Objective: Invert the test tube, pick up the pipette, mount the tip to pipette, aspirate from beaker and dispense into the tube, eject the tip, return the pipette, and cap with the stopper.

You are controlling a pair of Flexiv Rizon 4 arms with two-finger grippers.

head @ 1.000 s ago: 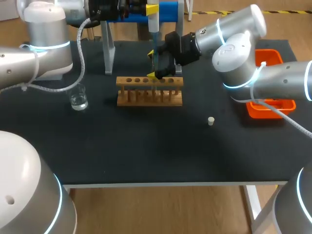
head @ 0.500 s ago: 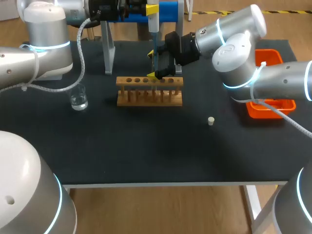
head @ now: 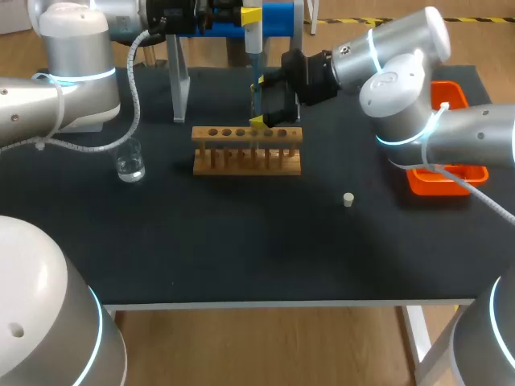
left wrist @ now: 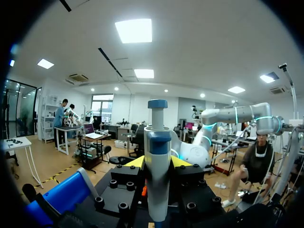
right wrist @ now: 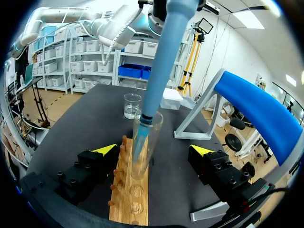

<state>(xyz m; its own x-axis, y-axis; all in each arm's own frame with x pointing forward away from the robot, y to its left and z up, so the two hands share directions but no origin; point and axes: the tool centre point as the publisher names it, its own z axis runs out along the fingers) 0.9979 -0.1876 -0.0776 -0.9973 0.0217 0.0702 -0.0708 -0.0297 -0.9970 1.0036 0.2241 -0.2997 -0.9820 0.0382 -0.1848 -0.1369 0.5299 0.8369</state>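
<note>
My left gripper (head: 248,16) hangs over the back of the table, shut on the white and blue pipette (head: 253,39) (left wrist: 156,161). The pipette's long blue tip (right wrist: 161,61) points down into a clear test tube (right wrist: 142,147) that stands upright in the wooden rack (head: 241,153) (right wrist: 130,199). My right gripper (head: 261,103) (right wrist: 152,150) is open wide, one finger on each side of the tube and neither touching it. The glass beaker (head: 129,161) (right wrist: 132,105) stands left of the rack. A small white stopper (head: 348,199) lies on the mat, right of the rack.
The blue and grey pipette stand (head: 278,18) (right wrist: 256,114) is behind the rack, close to both grippers. An orange tray (head: 459,173) sits at the table's right edge, partly under my right arm. The black mat (head: 241,241) in front of the rack is bare.
My right arm has shifted a little to the right and back, its gripper still open around the tube. The left arm and pipette have stayed in place.
</note>
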